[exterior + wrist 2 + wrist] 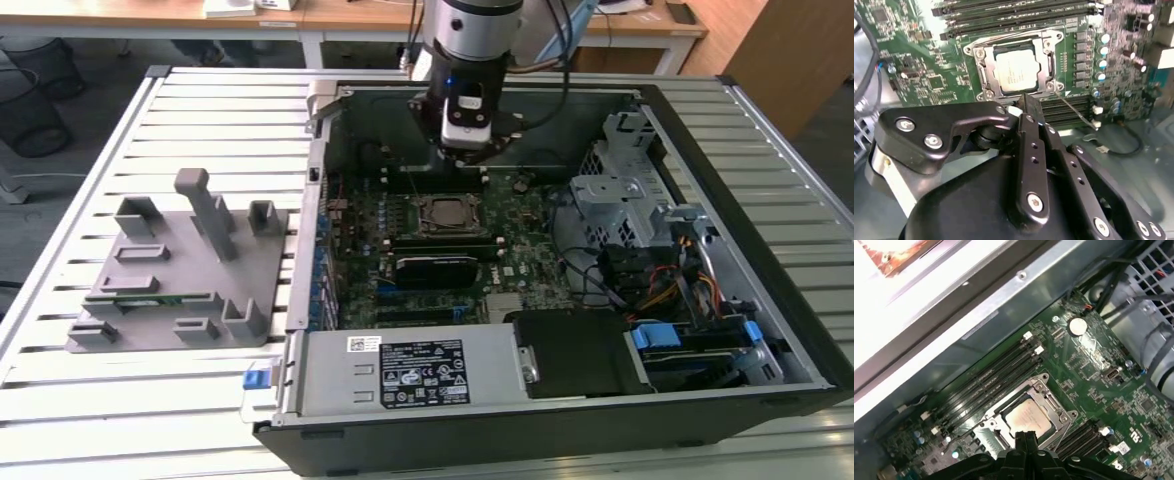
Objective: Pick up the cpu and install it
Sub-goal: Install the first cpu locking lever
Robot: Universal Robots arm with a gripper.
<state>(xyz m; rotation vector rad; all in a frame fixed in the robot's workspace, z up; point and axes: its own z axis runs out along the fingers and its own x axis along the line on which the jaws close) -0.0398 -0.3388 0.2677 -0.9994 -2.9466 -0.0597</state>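
Close in, the gripper (1026, 102) hangs right above the board (929, 65), and in both wrist views its jaws are pressed together into one narrow black blade, nothing between them. The tip sits just short of the socket's (1051, 62) near edge in the second wrist view.

Just past the tip, there's the cpu (1016, 71): pale silver top up, lying flat and square inside the socket frame, with the metal bracket around it. The first wrist view has it too, cpu (1026, 417) seated level in the frame, gripper (1025, 437) poised over its edge. By the look of it the chip is already in place.

How would it handle? My read: light, rigid, thin, with a smooth metal lid that gives little grip, and a delicate underside over fragile socket contacts. Best held by two opposite edges, kept level, never dragged or pressed on one corner.

Further out, the memory slots (1014, 10) run in dark rows beyond the socket. In the exterior view the arm (474, 60) stands in the open case (787, 330), and the grey holder (187, 270) sits well apart on the counter (80, 400), toward the exterior view's left.
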